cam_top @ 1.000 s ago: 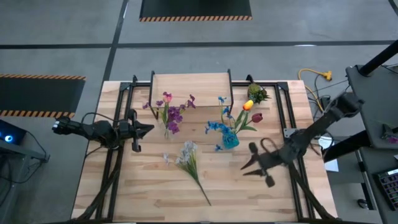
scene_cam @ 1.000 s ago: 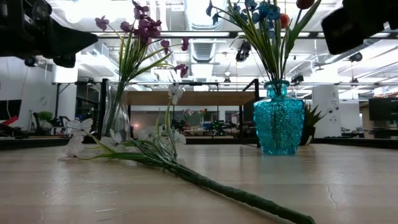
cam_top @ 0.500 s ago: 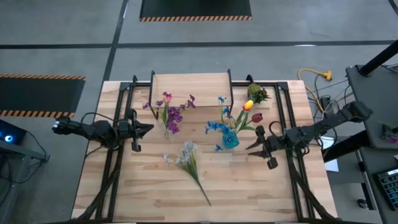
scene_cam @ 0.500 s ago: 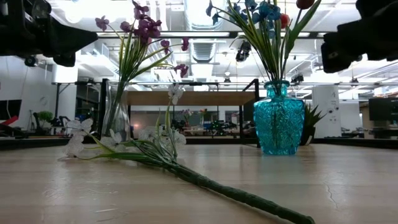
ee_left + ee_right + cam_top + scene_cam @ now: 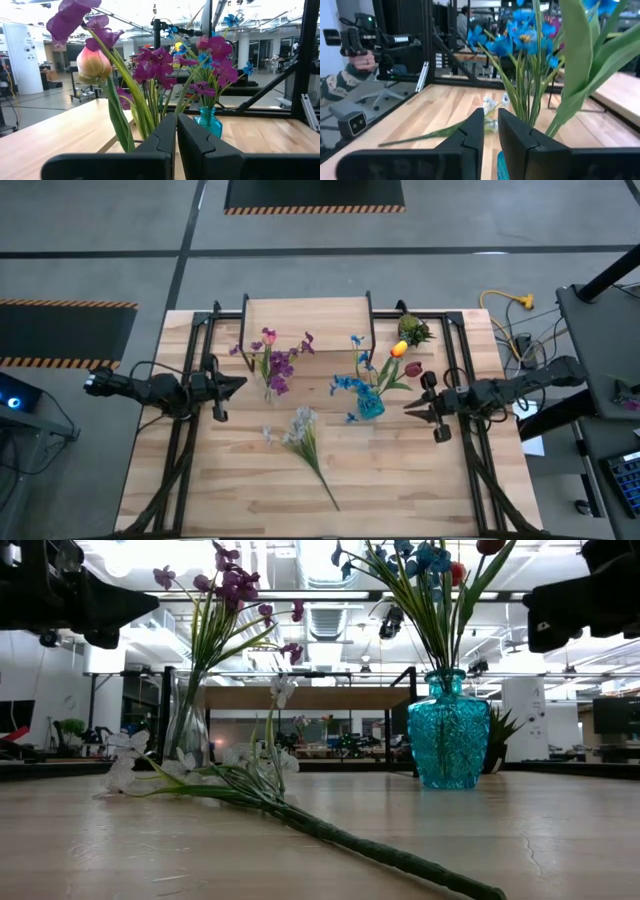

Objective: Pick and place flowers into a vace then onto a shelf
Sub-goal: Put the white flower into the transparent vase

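Note:
A clear vase (image 5: 268,385) holds purple and pink flowers (image 5: 278,358). A teal vase (image 5: 370,405) holds blue, orange and dark red flowers (image 5: 385,370). Both vases stand on the table in front of the shelf (image 5: 308,315). A white flower (image 5: 305,438) lies flat on the table, its stem end toward the near edge. My left gripper (image 5: 238,386) hovers level, left of the clear vase, and is shut on nothing. My right gripper (image 5: 408,408) hovers level, right of the teal vase; its fingers (image 5: 475,125) stand a narrow gap apart with nothing between them.
A short green spiky sprig (image 5: 413,330) sits at the shelf's right end. Black frame rails (image 5: 455,360) run along both table sides. Beyond the table, a person's hand (image 5: 364,62) holds a dark device. Bare wood lies toward the near edge (image 5: 400,490).
My right gripper has drawn back from the near-right part of the table toward the far and right edges. It has levelled out and now points at the teal vase. My left gripper, the vases and the white flower have kept still.

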You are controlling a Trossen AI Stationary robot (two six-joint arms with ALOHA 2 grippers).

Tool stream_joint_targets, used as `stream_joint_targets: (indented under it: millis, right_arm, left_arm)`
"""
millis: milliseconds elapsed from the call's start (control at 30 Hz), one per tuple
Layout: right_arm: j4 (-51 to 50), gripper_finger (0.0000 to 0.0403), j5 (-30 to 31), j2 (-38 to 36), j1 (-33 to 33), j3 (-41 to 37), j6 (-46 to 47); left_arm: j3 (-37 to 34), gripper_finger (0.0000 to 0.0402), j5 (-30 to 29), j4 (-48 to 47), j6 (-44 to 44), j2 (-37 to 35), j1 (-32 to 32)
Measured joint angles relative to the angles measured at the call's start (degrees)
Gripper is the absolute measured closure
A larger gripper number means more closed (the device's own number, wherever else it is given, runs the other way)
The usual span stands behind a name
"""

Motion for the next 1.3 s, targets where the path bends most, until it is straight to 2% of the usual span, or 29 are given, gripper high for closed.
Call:
stream_joint_targets:
  millis: [233,467,567,800,933,1033,1167,1233,1300]
  right_arm:
    - [-4.85,0.0390,-0.02,-4.25,0.02,-0.25,-2.71]
    - [-5.86,0.0394,0.00,-4.57,0.02,-0.25,-1.79]
    - [-5.85,0.0394,-0.01,-4.29,0.02,-0.25,-2.38]
    - [-6.22,0.0394,0.02,-4.22,0.02,-0.25,-6.08]
    - [-5.62,0.0394,0.04,-4.22,0.02,-0.25,-7.01]
    - [-7.19,0.0394,0.07,-4.22,0.02,-0.25,-5.50]
    - [-10.18,0.0394,0.09,-4.20,0.02,-0.25,-4.83]
    - [-10.15,0.0394,0.09,-4.22,0.02,-0.25,-4.70]
    - [-10.12,0.0394,0.10,-4.22,0.02,-0.25,-4.64]
  left_arm:
    - [0.00,0.0402,0.04,-0.12,-2.22,0.00,0.00]
    - [0.00,0.0391,0.09,0.53,-6.77,0.04,0.00]
    - [0.00,0.0348,0.17,0.85,-7.40,0.04,0.00]
    - [0.00,0.0199,0.45,6.54,-14.31,0.16,-0.04]
    - [1.25,0.0154,5.47,10.30,-15.48,1.34,-0.04]
    - [3.98,0.0147,6.20,10.37,-16.62,4.78,-0.04]
    - [10.31,0.0146,6.32,8.97,-16.73,14.40,-0.15]
    - [15.52,0.0146,8.09,3.72,-16.84,19.93,-0.77]
    - [21.98,0.0146,9.55,-6.46,-19.67,24.71,-2.06]
